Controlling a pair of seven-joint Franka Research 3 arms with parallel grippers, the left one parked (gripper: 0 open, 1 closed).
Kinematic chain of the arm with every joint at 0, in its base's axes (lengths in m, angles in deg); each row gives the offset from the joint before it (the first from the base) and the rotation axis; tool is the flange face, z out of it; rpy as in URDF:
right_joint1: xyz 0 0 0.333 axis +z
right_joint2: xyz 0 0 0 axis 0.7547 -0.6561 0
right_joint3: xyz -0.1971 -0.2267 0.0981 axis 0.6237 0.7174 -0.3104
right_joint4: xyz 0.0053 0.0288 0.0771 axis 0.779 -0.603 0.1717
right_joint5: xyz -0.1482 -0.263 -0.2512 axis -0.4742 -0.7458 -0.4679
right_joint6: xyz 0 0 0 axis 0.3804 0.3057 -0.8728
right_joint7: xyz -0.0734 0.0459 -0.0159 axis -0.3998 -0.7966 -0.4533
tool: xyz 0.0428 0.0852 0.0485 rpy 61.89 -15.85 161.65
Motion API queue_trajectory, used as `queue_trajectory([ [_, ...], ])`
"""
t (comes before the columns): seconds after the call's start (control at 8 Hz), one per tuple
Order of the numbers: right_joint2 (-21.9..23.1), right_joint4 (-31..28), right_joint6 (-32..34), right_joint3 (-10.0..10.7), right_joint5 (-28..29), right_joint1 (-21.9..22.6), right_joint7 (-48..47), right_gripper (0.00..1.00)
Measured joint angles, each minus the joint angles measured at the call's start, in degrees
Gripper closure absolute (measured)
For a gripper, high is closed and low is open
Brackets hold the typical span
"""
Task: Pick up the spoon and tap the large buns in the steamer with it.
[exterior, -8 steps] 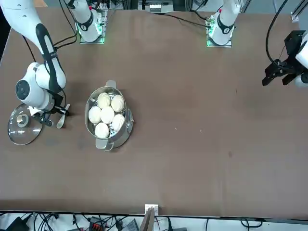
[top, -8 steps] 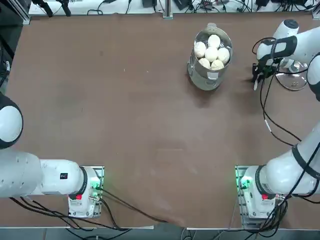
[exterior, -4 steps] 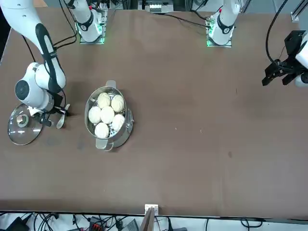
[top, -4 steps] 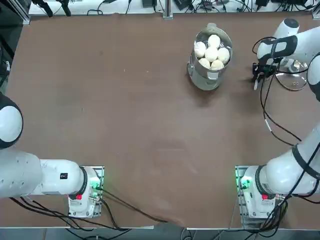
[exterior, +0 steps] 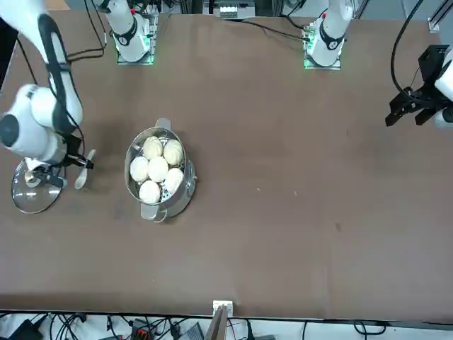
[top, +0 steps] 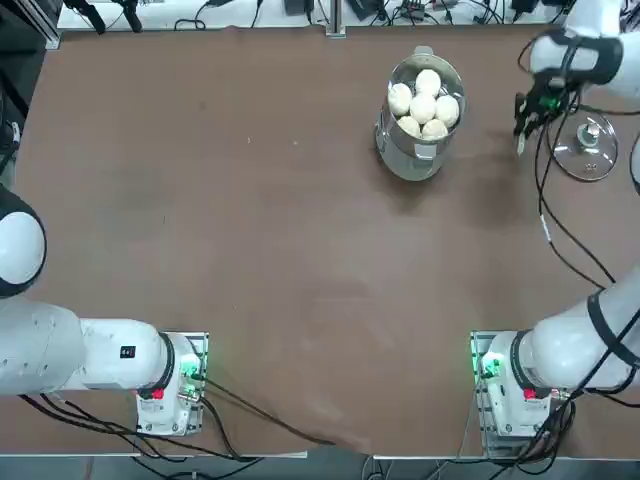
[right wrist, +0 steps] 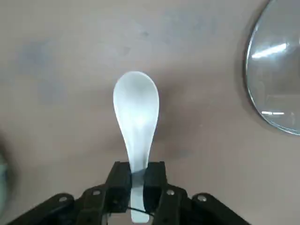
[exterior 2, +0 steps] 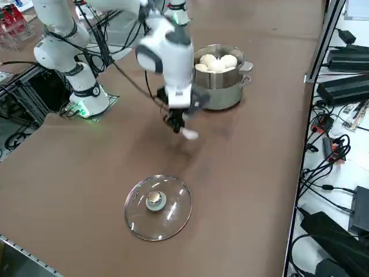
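Note:
My right gripper (right wrist: 136, 171) is shut on the short handle of the white spoon (right wrist: 136, 112), whose oval bowl points away from the fingers. The spoon (exterior 2: 189, 133) hangs a little above the table between the steamer and the glass lid. In the front view the gripper (exterior: 75, 160) and spoon (exterior: 82, 176) are left of the steamer (exterior: 180, 198). The shiny steel steamer (top: 402, 156) stands upright at the far side, with several large white buns (top: 423, 105) clustered inside. The gripper (top: 526, 112) is apart from the steamer, to its right in the top view.
A round glass lid (top: 588, 145) with a metal knob lies flat on the table just beyond the gripper, away from the steamer. The same lid (exterior 2: 158, 206) lies near the table's edge in the right side view. Cables trail from the arm over the table.
The right gripper has risen from the table with the spoon in its grip. It has shifted slightly toward the far edge. The steamer, buns and lid have not moved.

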Motion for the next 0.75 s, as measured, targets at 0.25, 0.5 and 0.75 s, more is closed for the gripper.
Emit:
queue_trajectory([
  [0.25,3.99,7.6,11.35,-0.44,0.43,5.95,-1.92,0.83],
  [0.5,4.86,14.13,18.55,-0.78,1.31,13.05,-6.92,0.83],
  [0.75,4.88,15.77,20.17,-0.89,3.31,19.24,-10.81,0.83],
])
